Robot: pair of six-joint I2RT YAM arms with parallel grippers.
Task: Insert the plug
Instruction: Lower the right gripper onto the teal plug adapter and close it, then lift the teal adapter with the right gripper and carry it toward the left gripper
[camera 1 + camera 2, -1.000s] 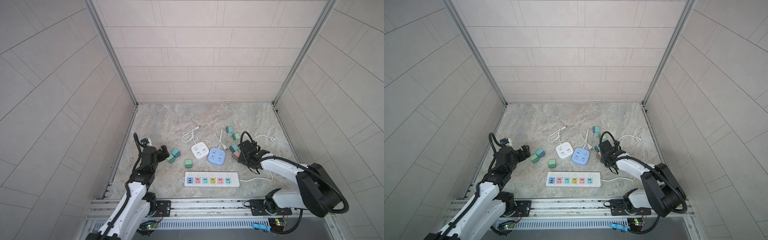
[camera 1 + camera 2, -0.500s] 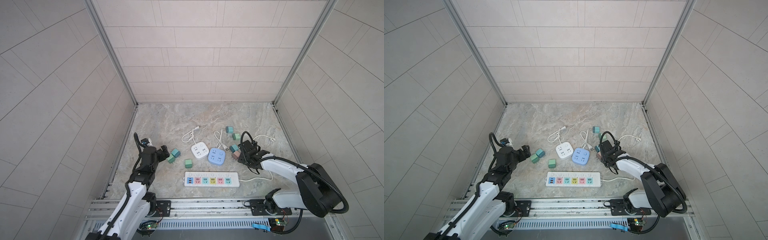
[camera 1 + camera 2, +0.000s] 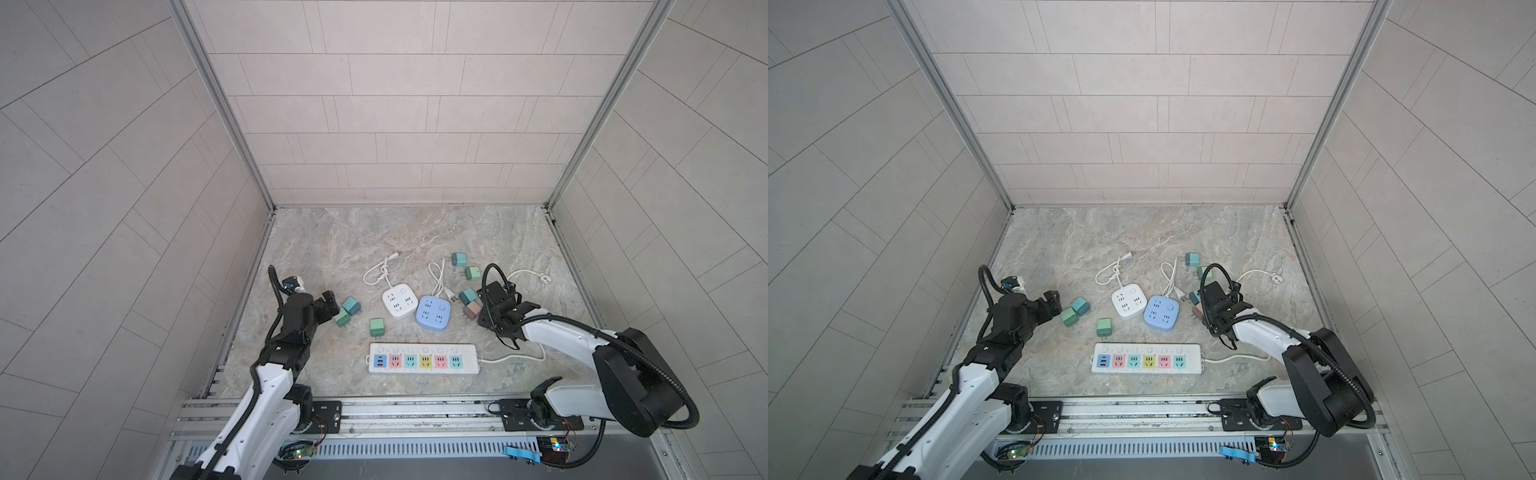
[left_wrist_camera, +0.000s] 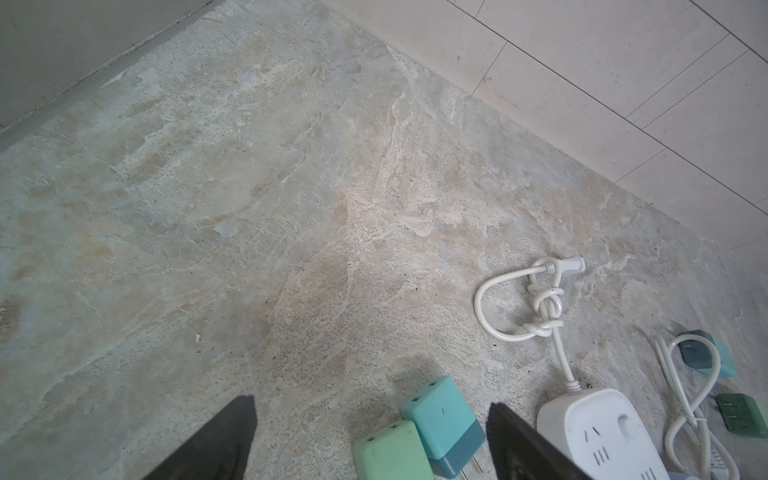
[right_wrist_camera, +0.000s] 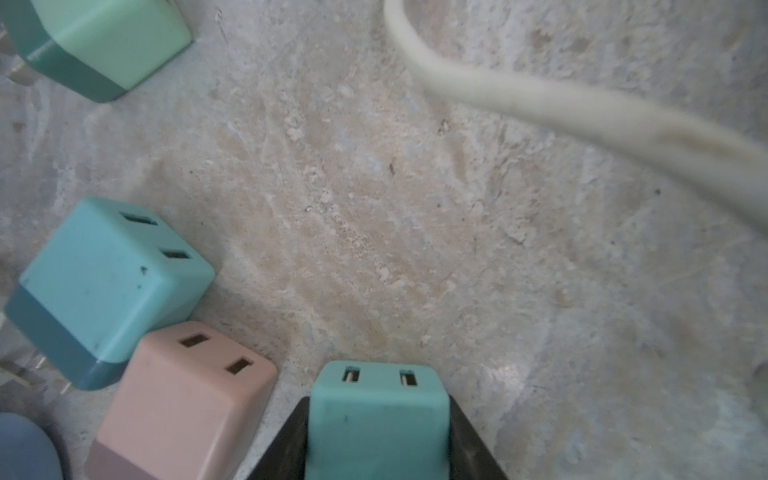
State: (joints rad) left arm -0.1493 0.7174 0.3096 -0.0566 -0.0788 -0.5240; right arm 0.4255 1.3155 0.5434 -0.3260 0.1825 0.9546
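Claw [image 5: 378, 436] (right) pinches boxy teal plug [image 5: 376, 399].

We see soft, even light in both top views, bright on the pale tiled walls [image 3: 395, 124], without glare. Shadows on the grey marbled stone floor [image 3: 374, 232] are faint, and the wide lens stretches the side walls toward the edges. In the right wrist view the thick round white cable [image 5: 582, 116] and the teal square plastic plug [image 5: 376, 419] blur near the lens. The left wrist view is sharp.

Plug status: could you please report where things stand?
Right claw shut on teal plug. Left claw open, empty. Power strip sockets free. Pink plug close beside.
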